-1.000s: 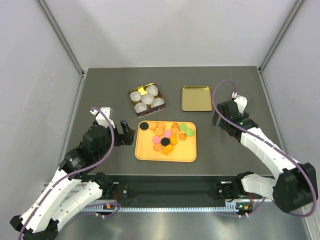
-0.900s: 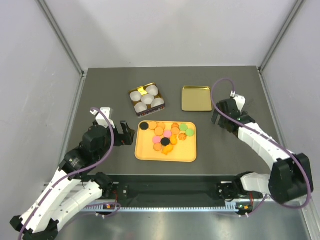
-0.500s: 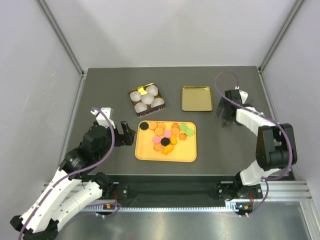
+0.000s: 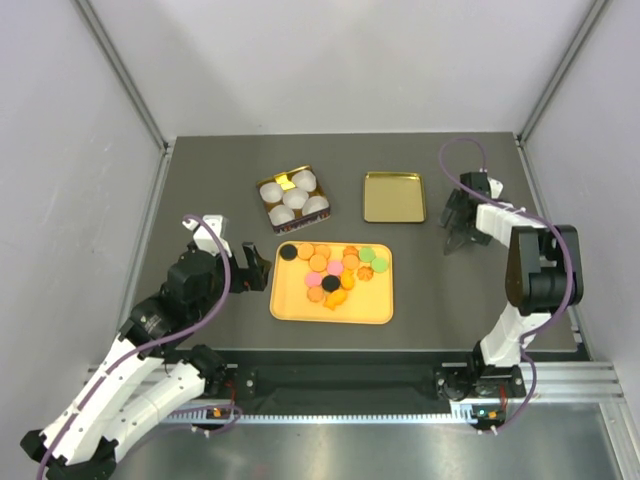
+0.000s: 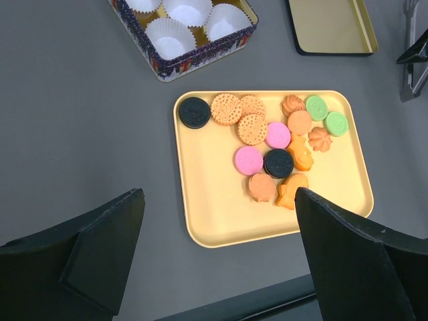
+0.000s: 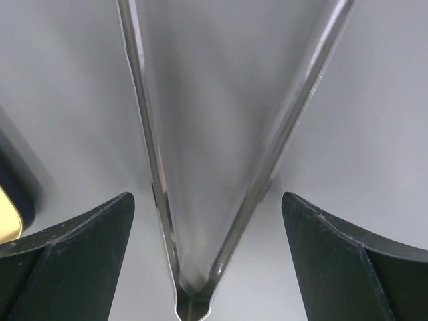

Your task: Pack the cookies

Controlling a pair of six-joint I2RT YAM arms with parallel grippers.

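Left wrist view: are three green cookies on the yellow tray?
No, only two green cookies lie on the yellow tray, side by side near its right edge.

A yellow tray [image 4: 330,308] lies in the middle of the frame on the dark worktop [image 4: 200,180]. The cookies [image 4: 335,268] are together in its upper half, mostly orange, a few pink, green and black. At upper left of it a tin [image 4: 283,181] holds white paper cups [image 4: 292,197]. At upper right lies a flat gold tray [image 4: 393,197]. The left gripper [image 4: 255,268] is just left of the yellow tray, fingers apart. The right gripper [image 4: 455,240] is just right of the gold tray.
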